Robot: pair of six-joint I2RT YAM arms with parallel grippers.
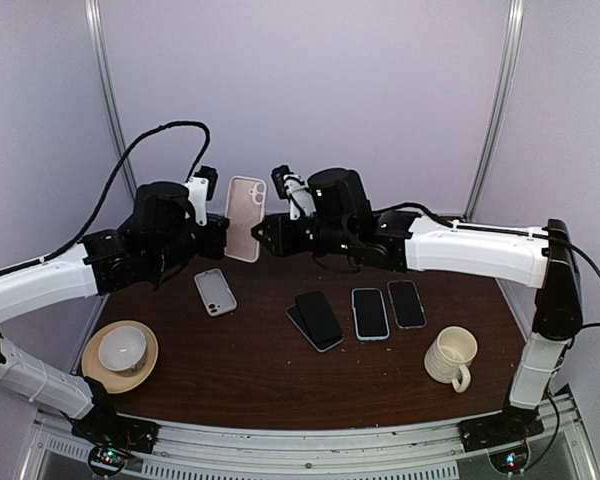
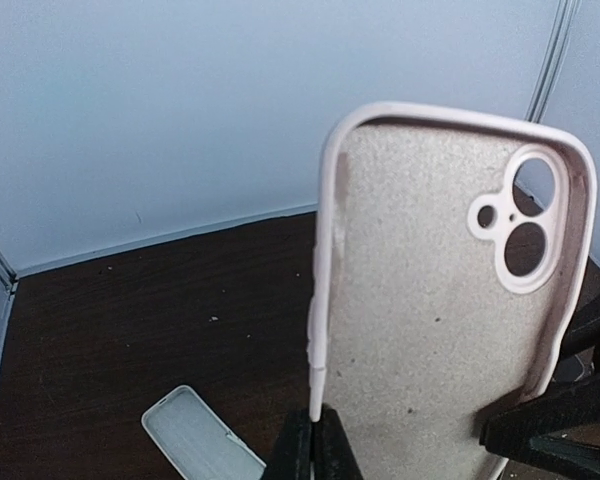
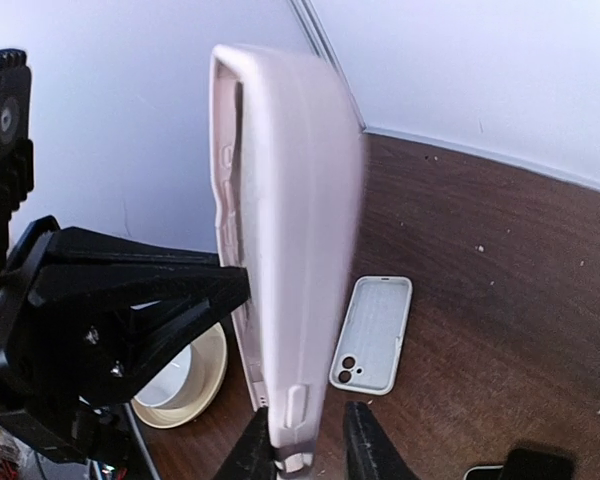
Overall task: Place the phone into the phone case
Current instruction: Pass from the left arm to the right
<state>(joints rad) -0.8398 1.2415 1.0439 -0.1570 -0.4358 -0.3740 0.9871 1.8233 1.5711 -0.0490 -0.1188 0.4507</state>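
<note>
A pink phone case [image 1: 245,215] is held upright above the back of the table, its open inside [image 2: 430,330] facing the left wrist camera. My left gripper [image 1: 220,235] is shut on its left rim [image 2: 318,440]. My right gripper [image 1: 263,232] straddles the case's other long edge [image 3: 285,250]. Its jaws [image 3: 310,450] stand narrowly open, one finger against the case and the other a little apart from it. Several dark phones [image 1: 318,318] lie flat on the table in a row; no gripper holds any of them.
A pale blue-grey case [image 1: 215,292] lies open side up on the table below the pink one. A cup on a saucer [image 1: 122,350] sits front left, a ribbed mug [image 1: 452,356] front right. Walls close off the back.
</note>
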